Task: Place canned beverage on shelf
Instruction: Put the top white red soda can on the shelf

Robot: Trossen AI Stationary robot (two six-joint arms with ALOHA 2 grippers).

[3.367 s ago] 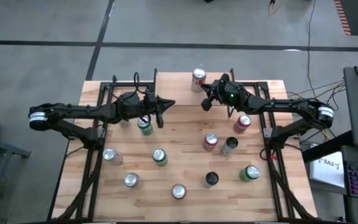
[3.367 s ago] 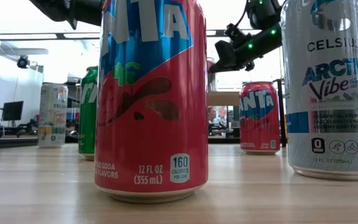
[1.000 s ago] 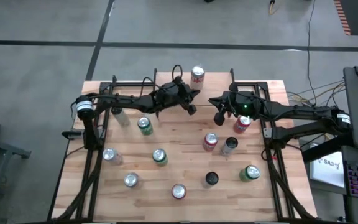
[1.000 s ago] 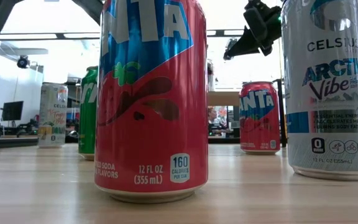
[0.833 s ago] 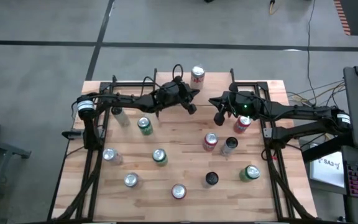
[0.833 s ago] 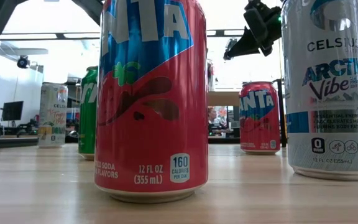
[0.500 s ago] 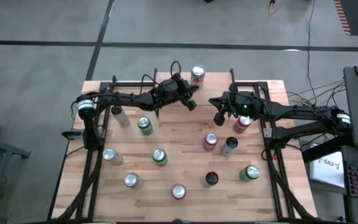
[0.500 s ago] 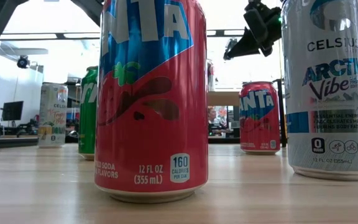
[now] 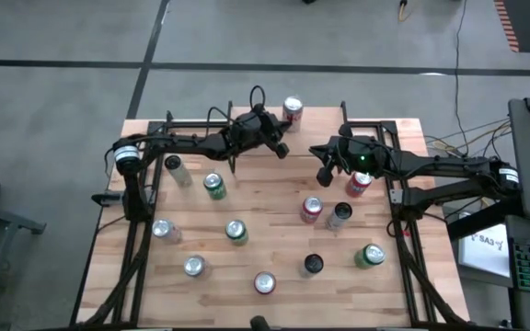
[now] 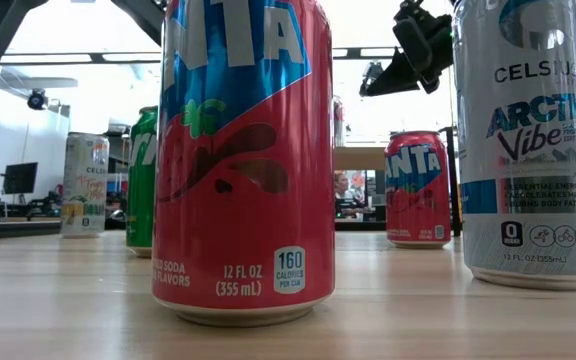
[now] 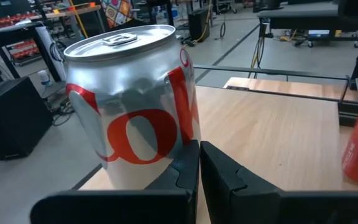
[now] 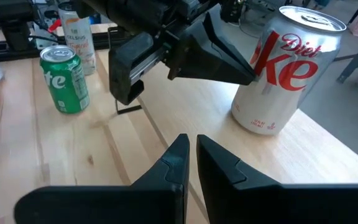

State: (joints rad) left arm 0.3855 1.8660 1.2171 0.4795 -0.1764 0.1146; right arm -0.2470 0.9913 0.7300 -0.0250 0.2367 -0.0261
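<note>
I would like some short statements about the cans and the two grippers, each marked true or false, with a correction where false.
1. The Diet Coke can stands upright. True.
2. The left gripper holds the Diet Coke can. False: its fingers are shut together just beside the can, gripping nothing.
3. The right gripper is shut and empty. True.
4. The Sprite can lies on its side. False: it stands upright on the wood.
5. The right gripper is closed around a red Fanta can. False: that can stands free on the tabletop, beside the right arm.
6. In the low view, a red Fanta can stands nearest the camera. True.
</note>
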